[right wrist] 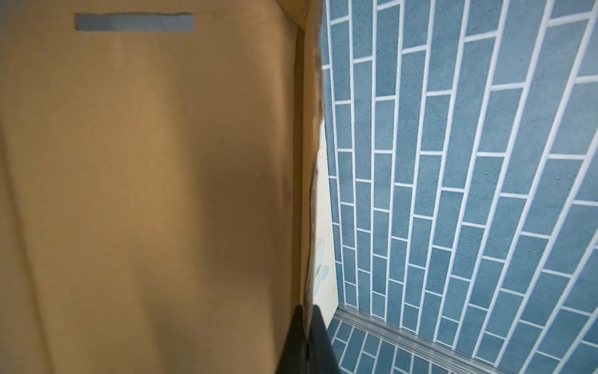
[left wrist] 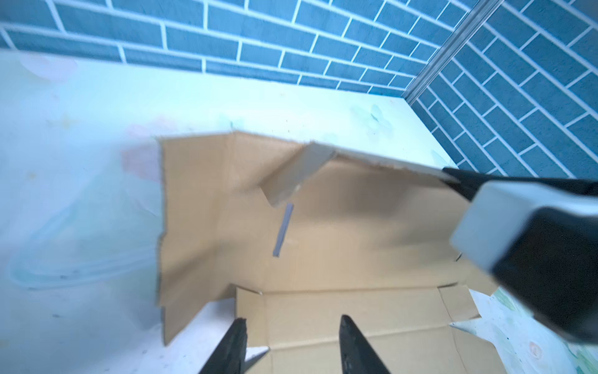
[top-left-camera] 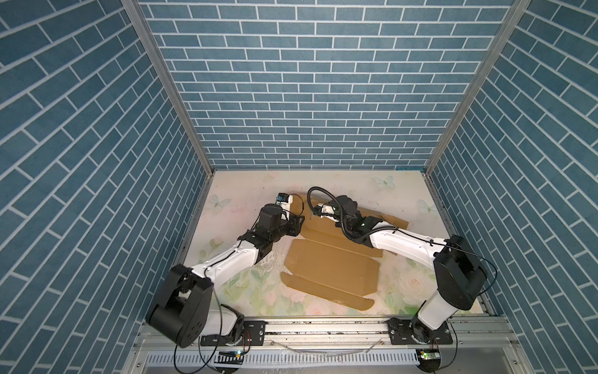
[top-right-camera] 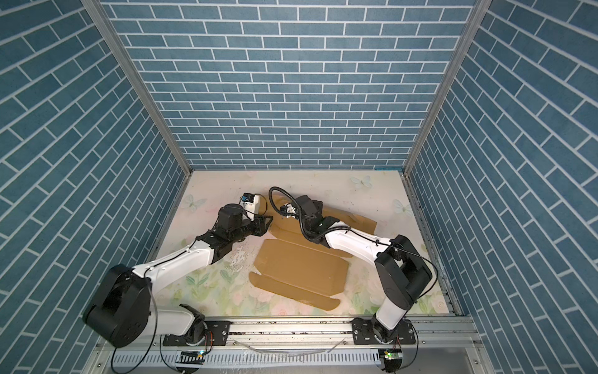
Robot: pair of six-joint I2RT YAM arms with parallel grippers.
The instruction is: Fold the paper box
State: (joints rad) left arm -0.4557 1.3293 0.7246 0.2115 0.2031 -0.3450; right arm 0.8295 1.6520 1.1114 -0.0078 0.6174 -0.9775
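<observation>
The paper box [top-left-camera: 333,272] [top-right-camera: 301,268] is a tan die-cut cardboard sheet lying mostly flat on the table. Its far panel is lifted, with a slot [left wrist: 283,230] [right wrist: 134,22] cut through it. My right gripper [right wrist: 307,312] is shut on the far edge of that raised panel. In the left wrist view one of its black fingers [left wrist: 456,181] clamps that edge. My left gripper [left wrist: 292,320] [top-left-camera: 299,223] is moving, part open, well above the table at the sheet's left edge, near a small corner tab [left wrist: 249,307]. Nothing is between its fingers.
The table [top-left-camera: 246,194] has a pale floral cover. Blue brick-pattern walls [top-left-camera: 307,129] close it in at the back and on both sides. An aluminium rail [top-left-camera: 323,327] with both arm bases runs along the front.
</observation>
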